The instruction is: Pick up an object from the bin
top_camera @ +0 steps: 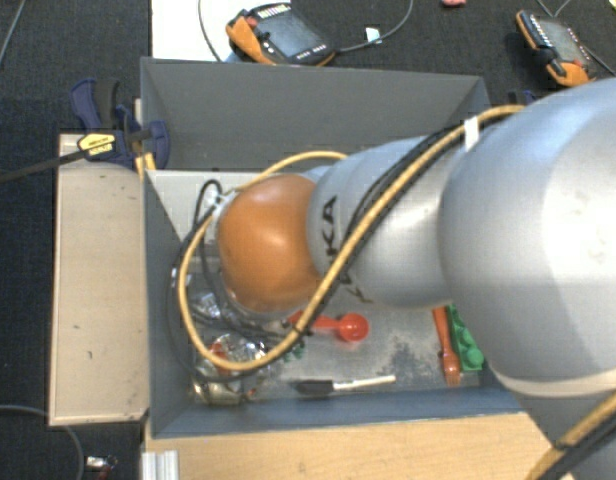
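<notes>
Fingers of the gripper: screened by the arm's rounded orange wrist cover (263,238). Whether they are spread or pressed together cannot be told, and nothing is seen pinched. The cover hangs over the left part of the grey metal bin (308,108), above a heap of small glinting metal and clear scraps (226,353), so the thing to be picked probably lies there. Just right of the cover: one red plastic scoop with a round head (346,327). Toward the front wall: one slim black-and-white stick (346,383). Farthest right, side by side: one orange rod (446,346) and one green knobbed block (468,348). For a clean pick, the descent should centre on a single scrap, clear of the left wall and of the yellow cable (184,268) looped about the cover.
</notes>
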`<action>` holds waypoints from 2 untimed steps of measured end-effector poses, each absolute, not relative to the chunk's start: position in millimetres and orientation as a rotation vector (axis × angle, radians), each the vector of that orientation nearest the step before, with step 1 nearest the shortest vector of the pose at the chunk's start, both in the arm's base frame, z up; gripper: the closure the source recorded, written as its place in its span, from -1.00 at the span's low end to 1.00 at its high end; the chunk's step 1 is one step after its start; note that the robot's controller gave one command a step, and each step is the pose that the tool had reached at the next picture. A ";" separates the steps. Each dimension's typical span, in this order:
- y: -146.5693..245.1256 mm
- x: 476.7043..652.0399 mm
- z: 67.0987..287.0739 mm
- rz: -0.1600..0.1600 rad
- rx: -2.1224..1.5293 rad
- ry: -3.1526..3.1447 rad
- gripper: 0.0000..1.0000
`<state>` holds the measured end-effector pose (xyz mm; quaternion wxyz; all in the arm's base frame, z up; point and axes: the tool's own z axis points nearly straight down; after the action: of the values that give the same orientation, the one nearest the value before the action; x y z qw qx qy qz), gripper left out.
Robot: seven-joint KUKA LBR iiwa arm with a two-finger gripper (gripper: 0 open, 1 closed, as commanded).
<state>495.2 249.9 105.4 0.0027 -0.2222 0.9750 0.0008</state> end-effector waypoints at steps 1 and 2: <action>248.2 485.4 100.5 -0.001 -1.204 2.906 -1.00; 238.2 487.6 71.4 0.002 -1.216 2.891 -1.00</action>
<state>487.6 238.2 71.4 0.0028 -0.3876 0.9218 0.0007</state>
